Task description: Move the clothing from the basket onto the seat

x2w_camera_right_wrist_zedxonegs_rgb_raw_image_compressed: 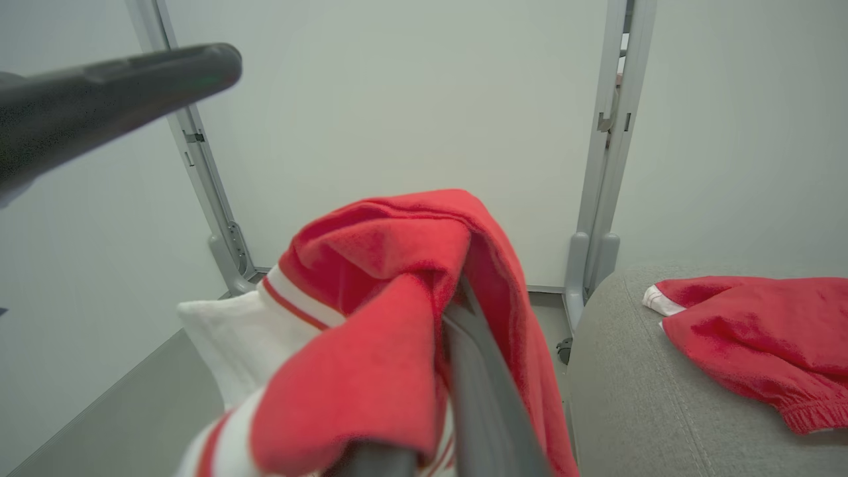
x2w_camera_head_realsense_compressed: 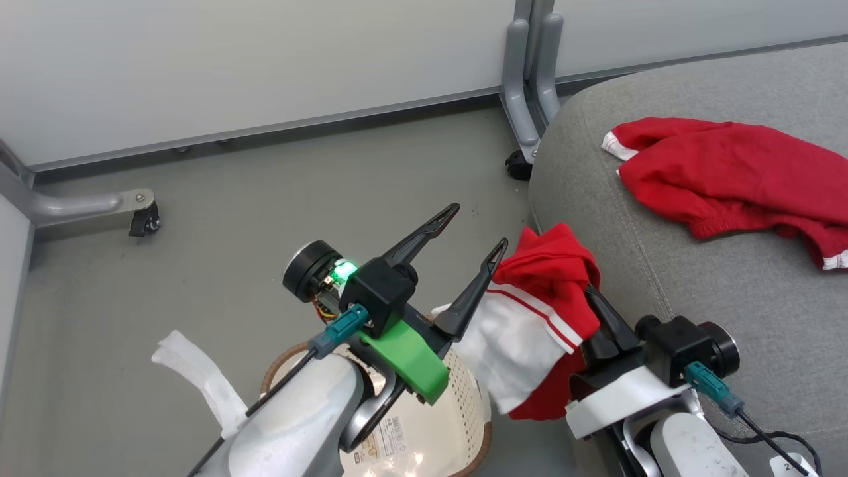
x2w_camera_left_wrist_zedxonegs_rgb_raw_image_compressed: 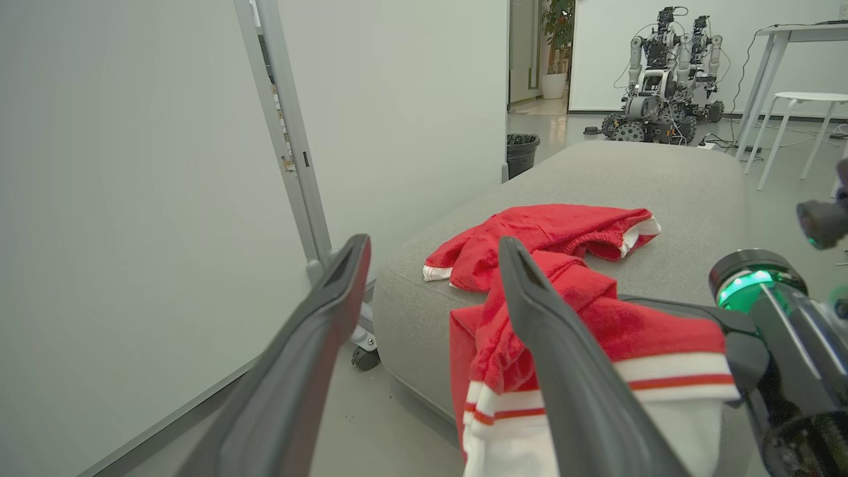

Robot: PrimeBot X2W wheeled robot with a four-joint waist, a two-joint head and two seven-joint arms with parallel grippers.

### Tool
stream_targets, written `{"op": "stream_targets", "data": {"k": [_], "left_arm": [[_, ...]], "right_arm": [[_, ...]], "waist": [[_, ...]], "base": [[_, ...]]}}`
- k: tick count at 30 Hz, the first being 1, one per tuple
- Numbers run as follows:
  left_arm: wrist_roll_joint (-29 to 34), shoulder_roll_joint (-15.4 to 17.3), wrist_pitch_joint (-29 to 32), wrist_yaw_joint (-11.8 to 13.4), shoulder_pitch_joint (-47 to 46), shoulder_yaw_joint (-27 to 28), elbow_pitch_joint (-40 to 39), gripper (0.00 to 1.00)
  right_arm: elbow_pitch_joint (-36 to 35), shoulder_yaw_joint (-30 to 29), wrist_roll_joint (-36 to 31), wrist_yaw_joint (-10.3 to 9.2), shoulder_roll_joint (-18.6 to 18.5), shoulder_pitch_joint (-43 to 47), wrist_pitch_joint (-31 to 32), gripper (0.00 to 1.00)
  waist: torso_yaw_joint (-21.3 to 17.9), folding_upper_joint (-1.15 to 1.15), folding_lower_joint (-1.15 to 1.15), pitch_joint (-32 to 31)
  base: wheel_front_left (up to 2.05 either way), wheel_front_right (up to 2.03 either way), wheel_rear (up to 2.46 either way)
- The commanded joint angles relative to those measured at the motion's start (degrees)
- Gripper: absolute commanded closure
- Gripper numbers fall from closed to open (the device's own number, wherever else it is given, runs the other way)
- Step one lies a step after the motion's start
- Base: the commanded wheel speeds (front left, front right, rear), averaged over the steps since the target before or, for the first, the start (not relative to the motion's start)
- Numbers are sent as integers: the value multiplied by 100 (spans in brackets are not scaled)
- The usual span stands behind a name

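Observation:
The red jersey (x2w_camera_head_realsense_compressed: pixel 536 311) with white panels hangs draped over my right gripper (x2w_camera_head_realsense_compressed: pixel 591 295), which is shut on it just left of the seat's rounded edge. Fabric covers the fingertips; one dark finger (x2w_camera_right_wrist_zedxonegs_rgb_raw_image_compressed: pixel 474 358) shows beneath the jersey (x2w_camera_right_wrist_zedxonegs_rgb_raw_image_compressed: pixel 384 265). The red shorts (x2w_camera_head_realsense_compressed: pixel 729 172) lie spread on the grey seat (x2w_camera_head_realsense_compressed: pixel 695 298). My left gripper (x2w_camera_head_realsense_compressed: pixel 476 228) stands open and empty above the floor, its nearer finger right beside the jersey (x2w_camera_left_wrist_zedxonegs_rgb_raw_image_compressed: pixel 629 331). The cream basket (x2w_camera_head_realsense_compressed: pixel 457 397) sits below, largely hidden by my left arm, label showing.
White partition panels on grey caster feet (x2w_camera_head_realsense_compressed: pixel 523 99) stand behind the floor and the seat. A white strip (x2w_camera_head_realsense_compressed: pixel 192 377) sticks out at the lower left. Beyond the seat (x2w_camera_left_wrist_zedxonegs_rgb_raw_image_compressed: pixel 629 172) are a dark bin (x2w_camera_left_wrist_zedxonegs_rgb_raw_image_compressed: pixel 522 152), parked robots (x2w_camera_left_wrist_zedxonegs_rgb_raw_image_compressed: pixel 662 79) and a white table.

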Motion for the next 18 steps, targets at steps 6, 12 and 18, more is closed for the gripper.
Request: {"op": "stream_targets", "data": {"k": [6,12,18], "left_arm": [[-108,160,-42,87,253,19,-32,0],[-173,260,-64,134,392,54,-70,0],[-164,423,-29,201,463,69,-177,0]], "right_arm": [[-118,-240,-32,-10,12,94,-19,100],[-271,-418,4,-10,28,110,-19,100],[-568,-530,-39,-10,50,77,-19,100]], "waist": [[-216,0,0,76],[-489,0,0,169],[-987,0,0,374]], "base": [[0,0,0],[0,0,0],[0,0,0]]}}
